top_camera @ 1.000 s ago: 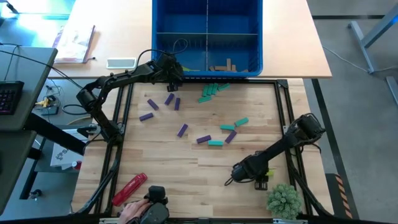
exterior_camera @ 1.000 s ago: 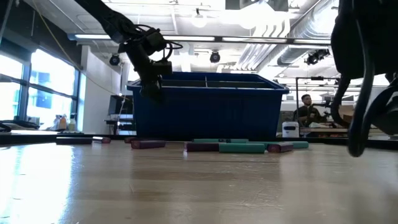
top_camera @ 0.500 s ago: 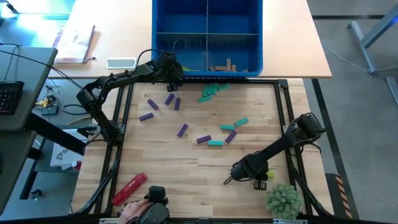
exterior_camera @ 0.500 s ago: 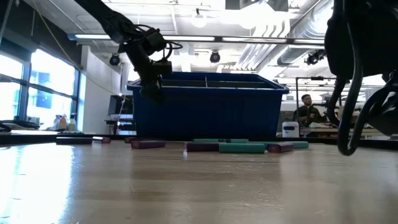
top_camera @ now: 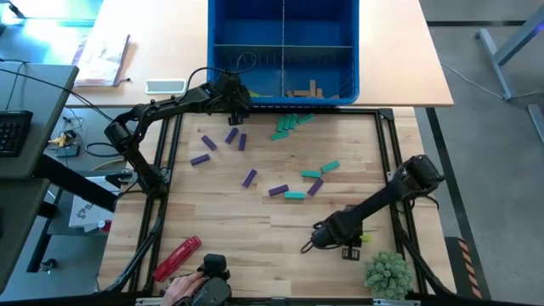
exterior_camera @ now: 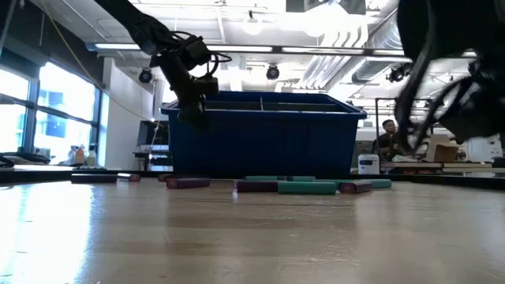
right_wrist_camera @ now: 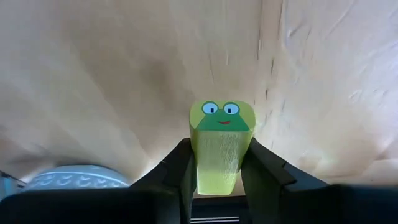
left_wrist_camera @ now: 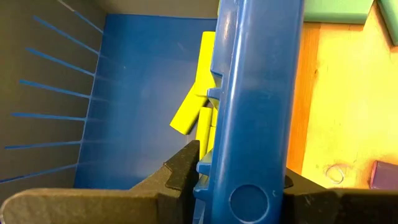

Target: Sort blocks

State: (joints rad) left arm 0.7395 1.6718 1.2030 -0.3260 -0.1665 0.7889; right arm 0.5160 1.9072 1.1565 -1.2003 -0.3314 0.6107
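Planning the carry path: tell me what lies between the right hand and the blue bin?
In the high view, loose teal and purple blocks lie on the table between the right hand and the blue bin.

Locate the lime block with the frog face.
The lime frog block sits clamped in the right gripper, low over the table's near right area, beside the green plant.

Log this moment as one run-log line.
right gripper: shut on lime block, near table's front right | left gripper: fingers astride blue bin wall | purple, teal blocks on table
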